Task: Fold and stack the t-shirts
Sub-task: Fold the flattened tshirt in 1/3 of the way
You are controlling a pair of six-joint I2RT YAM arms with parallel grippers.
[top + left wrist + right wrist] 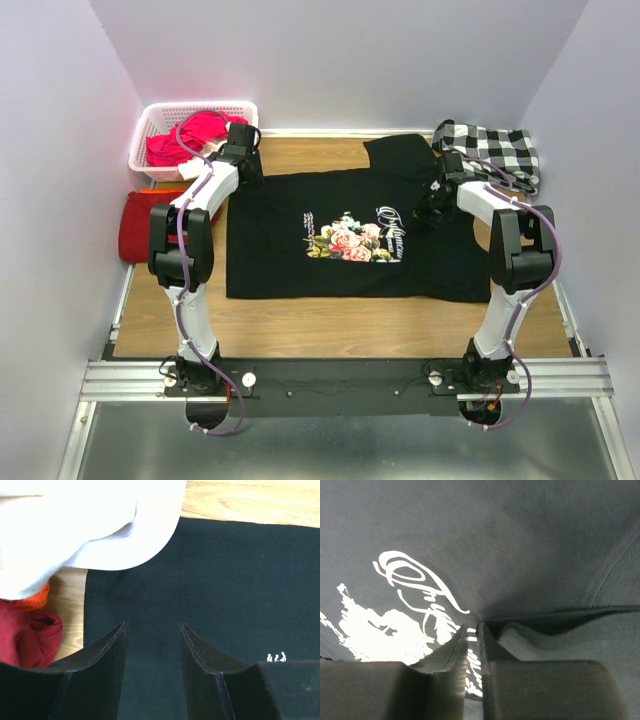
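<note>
Left fingers (100,675) spread over the black t-shirt (230,590) (empty), right fingers (447,672) nearly together, at its cloth

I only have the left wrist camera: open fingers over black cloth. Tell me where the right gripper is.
Observer: The right gripper is down on the black t-shirt, with its tips right beside the white script on the chest.
Operator: Report its jaws.
Observer: They are nearly together with a thin slit between them, at a raised crease in the cloth. I cannot tell whether any cloth is pinched.
</note>
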